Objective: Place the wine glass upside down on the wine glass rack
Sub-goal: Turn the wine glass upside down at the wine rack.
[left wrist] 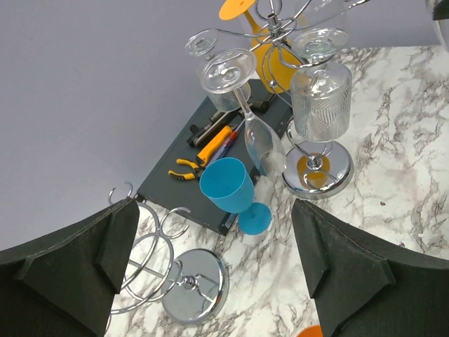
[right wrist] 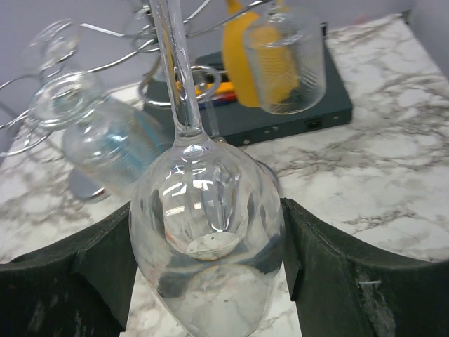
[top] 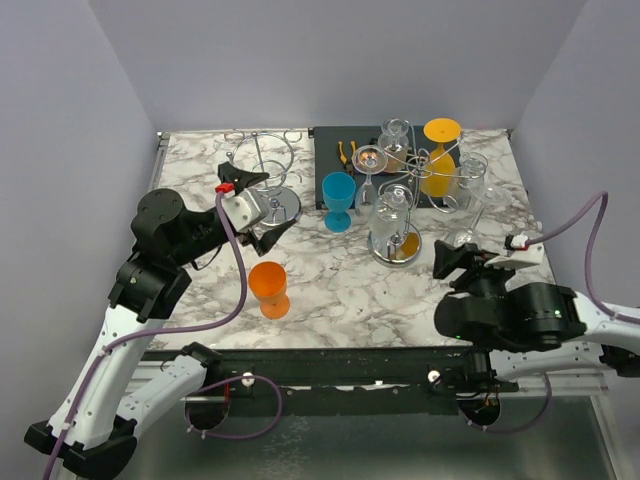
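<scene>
We find the right claw [right wrist: 207, 263] closed on the clear wine glass [right wrist: 207, 203] by its bowl, stem pointing up, evidently ready for hanging. The left claw [left wrist: 217, 239] stands wide open and empty.

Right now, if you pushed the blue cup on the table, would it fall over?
Probably yes: the blue cup has a wide bowl on a thin stem and a small foot, so a high push would likely tip it. It looks like plastic, so it is probably light and hard to break.

black-and-white arms [top: 160, 235] (purple cables [top: 243, 280])
</scene>
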{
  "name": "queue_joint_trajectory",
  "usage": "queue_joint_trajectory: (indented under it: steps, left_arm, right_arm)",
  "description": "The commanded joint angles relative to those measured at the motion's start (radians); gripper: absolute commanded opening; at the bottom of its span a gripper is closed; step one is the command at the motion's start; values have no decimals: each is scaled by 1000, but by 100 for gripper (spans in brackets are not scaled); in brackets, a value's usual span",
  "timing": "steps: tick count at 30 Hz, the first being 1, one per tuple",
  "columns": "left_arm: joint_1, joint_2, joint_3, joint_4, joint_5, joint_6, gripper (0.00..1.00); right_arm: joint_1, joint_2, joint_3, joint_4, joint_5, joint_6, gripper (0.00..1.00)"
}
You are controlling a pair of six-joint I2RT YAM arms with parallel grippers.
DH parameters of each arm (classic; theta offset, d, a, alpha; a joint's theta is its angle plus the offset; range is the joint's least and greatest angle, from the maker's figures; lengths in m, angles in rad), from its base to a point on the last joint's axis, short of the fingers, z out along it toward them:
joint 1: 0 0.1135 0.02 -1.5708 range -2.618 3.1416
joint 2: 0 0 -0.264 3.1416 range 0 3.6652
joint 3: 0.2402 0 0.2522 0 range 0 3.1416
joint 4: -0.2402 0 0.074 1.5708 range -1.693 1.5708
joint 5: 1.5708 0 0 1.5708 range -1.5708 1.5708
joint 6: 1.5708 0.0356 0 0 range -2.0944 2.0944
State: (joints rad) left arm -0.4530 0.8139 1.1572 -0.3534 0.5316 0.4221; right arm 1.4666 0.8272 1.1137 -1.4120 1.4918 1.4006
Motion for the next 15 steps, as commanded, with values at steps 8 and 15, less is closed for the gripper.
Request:
queue_joint_trajectory:
  steps: [8,15]
  left_arm:
    - [-1,-14,-1,14,49,-2,99]
    - [-1,14,20,16,96,-14,99]
  right_arm:
    - [163,-101,101,146,-100,-433,1]
    - [222,-73,180,447,43,-718,1]
